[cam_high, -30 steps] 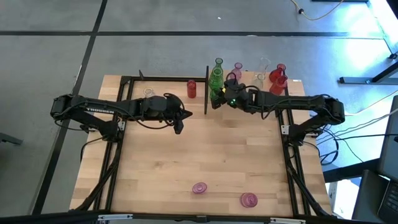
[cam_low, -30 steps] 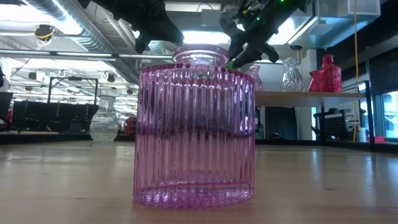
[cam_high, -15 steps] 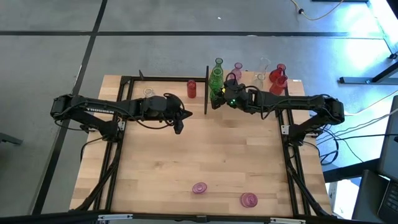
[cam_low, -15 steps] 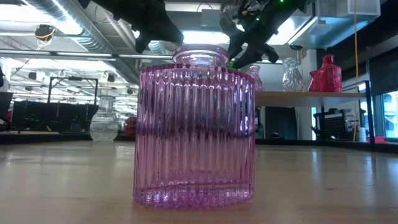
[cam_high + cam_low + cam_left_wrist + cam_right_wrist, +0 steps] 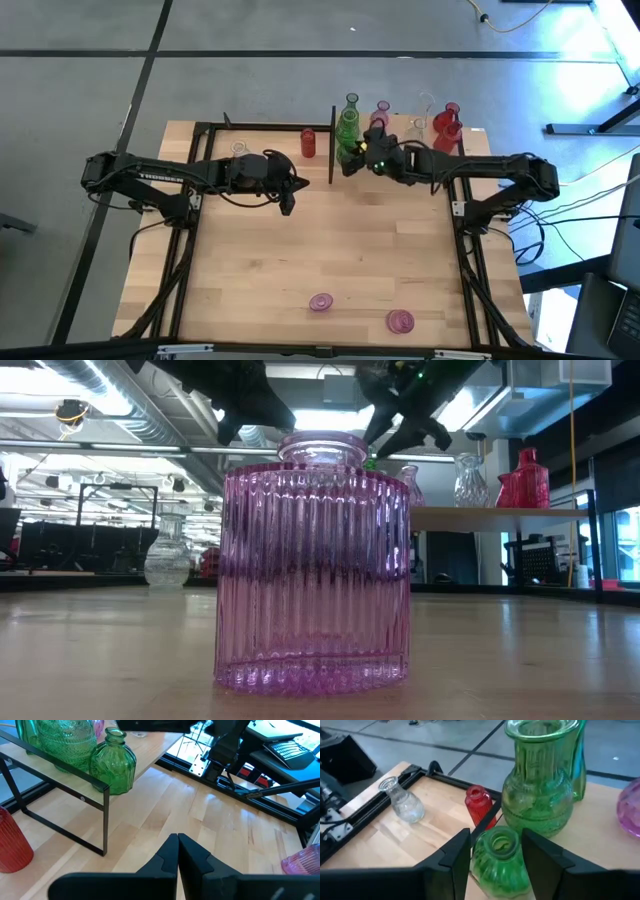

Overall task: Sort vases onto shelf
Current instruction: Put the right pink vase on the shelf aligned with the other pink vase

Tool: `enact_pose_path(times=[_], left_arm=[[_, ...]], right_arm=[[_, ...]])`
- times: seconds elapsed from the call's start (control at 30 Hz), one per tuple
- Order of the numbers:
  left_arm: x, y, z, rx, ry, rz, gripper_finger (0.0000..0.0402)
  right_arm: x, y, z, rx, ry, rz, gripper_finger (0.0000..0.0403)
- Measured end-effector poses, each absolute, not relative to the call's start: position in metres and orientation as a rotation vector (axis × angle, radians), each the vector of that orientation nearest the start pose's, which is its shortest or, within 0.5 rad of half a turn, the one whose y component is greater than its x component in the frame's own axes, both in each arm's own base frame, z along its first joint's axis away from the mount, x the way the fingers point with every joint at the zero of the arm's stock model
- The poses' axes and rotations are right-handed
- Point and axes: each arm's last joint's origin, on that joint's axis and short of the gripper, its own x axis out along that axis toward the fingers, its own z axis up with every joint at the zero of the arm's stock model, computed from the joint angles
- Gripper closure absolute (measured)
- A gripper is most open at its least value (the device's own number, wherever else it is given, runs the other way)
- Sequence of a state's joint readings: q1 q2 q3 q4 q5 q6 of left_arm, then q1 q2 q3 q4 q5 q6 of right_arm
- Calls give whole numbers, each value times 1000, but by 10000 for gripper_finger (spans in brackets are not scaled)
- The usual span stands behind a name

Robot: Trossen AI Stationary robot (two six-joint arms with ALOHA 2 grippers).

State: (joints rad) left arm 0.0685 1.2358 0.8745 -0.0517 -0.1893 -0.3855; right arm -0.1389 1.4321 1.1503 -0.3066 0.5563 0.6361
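Note:
The shelf point(image 5: 400, 140) stands at the table's far right and bears green, pink, clear and red vases. A small ribbed green vase point(image 5: 499, 862) rests on its base at the shelf's left end, in front of a green jug point(image 5: 540, 795). My right gripper point(image 5: 496, 837) is open, with one finger on either side of the small vase's neck and a narrow gap on each side. My left gripper point(image 5: 177, 837) is shut and hangs over the table point(image 5: 290, 205) left of the shelf, with nothing in it.
A red ribbed vase point(image 5: 308, 142) and a clear vase point(image 5: 238, 148) stand on the table, left of the shelf's black post point(image 5: 331, 145). Two pink vases point(image 5: 320, 302) point(image 5: 401, 321) stand near the front edge, one of them close before the low camera point(image 5: 312, 560).
My right gripper's fingers have spread a little apart around the small green vase's neck. In the low view the gripper has risen slightly. The vase stays standing on the shelf.

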Motion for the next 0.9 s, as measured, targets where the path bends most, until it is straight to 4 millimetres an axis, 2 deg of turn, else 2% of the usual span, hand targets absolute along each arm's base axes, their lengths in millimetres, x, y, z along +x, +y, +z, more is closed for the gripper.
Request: enact_pose_path(times=[0.27,0.43,0.63,0.8,0.9], left_arm=[[271,24,284,-352,358,333,402],[271,24,284,-358,357,330,402],[271,20,284,-386,381,207,401],[272,7,285,-440,428,-121,402],[271,-9,286,-446,456,-267,402]], right_arm=[[302,-33,306,431,346,-871,244],[286,-7,326,414,293,-802,244],[236,35,362,381,268,-599,256],[188,67,381,381,290,-335,287],[172,80,383,407,338,-191,304]])
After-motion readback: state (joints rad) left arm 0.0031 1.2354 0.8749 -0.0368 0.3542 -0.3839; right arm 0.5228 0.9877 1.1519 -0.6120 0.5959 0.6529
